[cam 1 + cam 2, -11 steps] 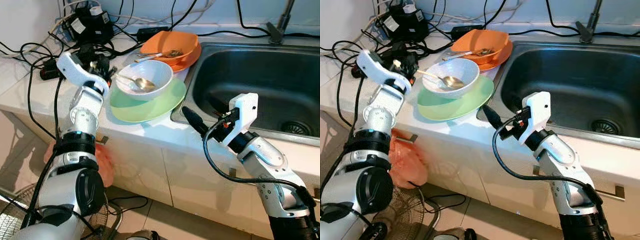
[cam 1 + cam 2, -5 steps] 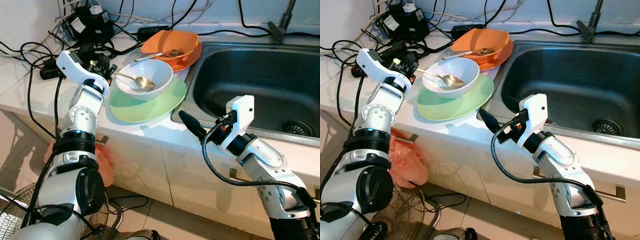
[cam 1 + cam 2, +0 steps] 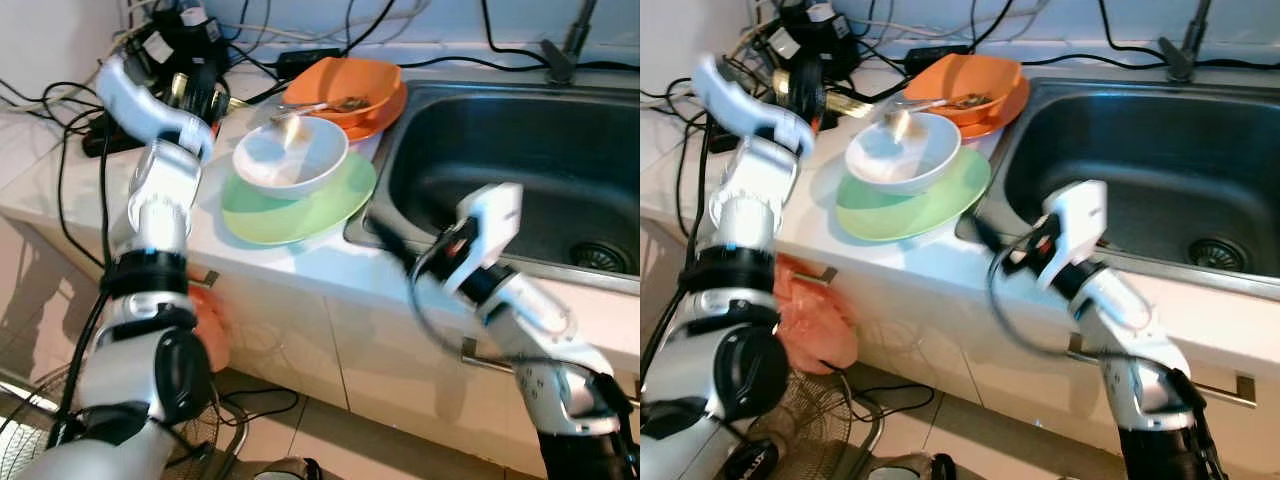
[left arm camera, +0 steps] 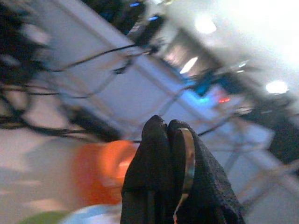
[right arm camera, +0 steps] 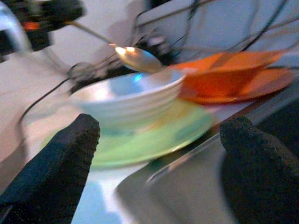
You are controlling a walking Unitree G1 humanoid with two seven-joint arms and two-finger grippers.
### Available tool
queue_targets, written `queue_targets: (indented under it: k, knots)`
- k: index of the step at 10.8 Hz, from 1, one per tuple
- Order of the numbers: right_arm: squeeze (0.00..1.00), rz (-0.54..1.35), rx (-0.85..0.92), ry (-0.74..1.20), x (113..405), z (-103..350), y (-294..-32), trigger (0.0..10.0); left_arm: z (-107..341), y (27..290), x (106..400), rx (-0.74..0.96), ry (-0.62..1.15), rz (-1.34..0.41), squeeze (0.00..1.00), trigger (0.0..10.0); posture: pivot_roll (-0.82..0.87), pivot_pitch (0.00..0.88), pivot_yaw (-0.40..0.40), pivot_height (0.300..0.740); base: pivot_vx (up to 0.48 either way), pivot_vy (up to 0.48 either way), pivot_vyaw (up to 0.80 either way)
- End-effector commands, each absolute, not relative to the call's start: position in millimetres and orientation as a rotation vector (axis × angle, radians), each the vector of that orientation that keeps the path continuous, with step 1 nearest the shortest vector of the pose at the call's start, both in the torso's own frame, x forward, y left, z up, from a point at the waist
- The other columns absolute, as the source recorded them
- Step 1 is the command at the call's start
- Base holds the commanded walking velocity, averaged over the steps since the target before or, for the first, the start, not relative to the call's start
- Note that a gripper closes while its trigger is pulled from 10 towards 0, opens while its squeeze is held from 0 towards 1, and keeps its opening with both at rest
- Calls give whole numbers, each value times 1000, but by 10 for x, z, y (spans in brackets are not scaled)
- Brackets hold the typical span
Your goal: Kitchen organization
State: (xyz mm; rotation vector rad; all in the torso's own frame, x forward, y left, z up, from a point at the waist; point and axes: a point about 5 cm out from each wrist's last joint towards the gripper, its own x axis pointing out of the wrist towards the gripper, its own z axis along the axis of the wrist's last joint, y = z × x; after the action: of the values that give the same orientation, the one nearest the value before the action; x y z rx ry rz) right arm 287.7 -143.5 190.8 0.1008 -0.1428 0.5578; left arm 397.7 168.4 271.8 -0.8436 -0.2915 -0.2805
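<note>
My left gripper (image 3: 196, 92) is raised over the counter's back left, shut on the handle of a metal spoon (image 3: 288, 126). The spoon's bowl hangs just above a white bowl (image 3: 292, 162), which sits on a green plate (image 3: 300, 200). In the left wrist view the fingers (image 4: 156, 158) pinch the spoon handle (image 4: 186, 154). An orange bowl (image 3: 345, 82) holding cutlery rests on an orange plate behind. My right gripper (image 5: 159, 123) is open at the sink's near left corner, facing the white bowl (image 5: 126, 100) and the lifted spoon (image 5: 138, 58).
A steel sink (image 3: 520, 160) with a faucet (image 3: 562, 45) takes up the right of the counter. Black cables and power adapters (image 3: 170, 40) crowd the back left. A pink bag (image 3: 208, 325) hangs below the counter edge, and a fan (image 3: 20, 440) stands on the floor.
My left gripper has lifted the spoon up out of the white bowl and back. The right arm has shifted slightly and looks blurred.
</note>
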Motion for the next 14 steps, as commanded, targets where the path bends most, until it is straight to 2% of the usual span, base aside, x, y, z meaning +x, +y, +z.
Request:
queue_targets:
  k: [1,3,5,8,12,13,14]
  knots:
    - [0,503,97,-173,2918,1952,-1468,10000,2832,1616,3950,-878,-315,-348,0,0,144,65,198,740,0,0,0]
    - [0,434,139,-200,2950,1999,-1506,10000,2875,1446,3866,-992,-317,-458,0,0,146,69,193,740,0,0,0]
    - [0,384,283,-214,2995,2026,-1482,10000,2631,1217,3804,-1170,-211,-524,0,0,143,71,193,740,0,0,0]
    - [0,356,431,-242,3013,2094,-1480,10000,2441,940,3709,-1254,-93,-633,0,0,137,74,193,740,0,0,0]
    - [0,356,477,-248,3005,2125,-1475,10000,2437,752,3602,-1335,-31,-740,0,0,131,79,192,740,0,0,0]
    - [0,359,487,-248,3003,2134,-1468,7882,2420,714,3561,-1346,-1,-771,0,0,133,81,190,740,0,0,0]
    - [0,362,491,-249,3004,2141,-1458,10000,2390,677,3522,-1341,24,-795,0,0,132,81,191,740,0,0,0]
